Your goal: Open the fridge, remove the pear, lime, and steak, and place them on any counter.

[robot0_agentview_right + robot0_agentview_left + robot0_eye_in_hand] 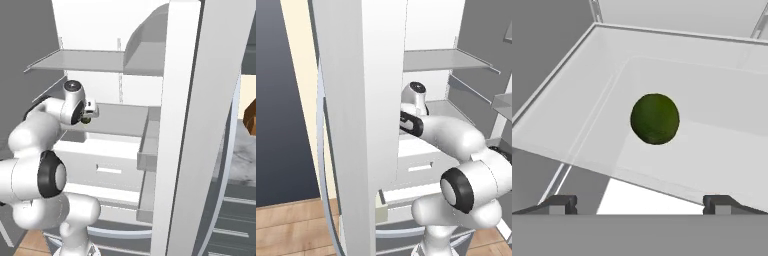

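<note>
While fridge (185, 125) doors stood open, we saw arm reaching into white interior. End effector (640, 202) spread wide, nothing between fingertips (559, 204). Lime (655, 119) lay alone on translucent shelf (572, 100), well apart from shelf edges, room free on all sides. Shelf front edge ran between fingertips and lime.

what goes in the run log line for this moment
fridge: open | lime: on clear fridge shelf, untouched | gripper: fingers open, above lime | phase: lining up grasp
</note>
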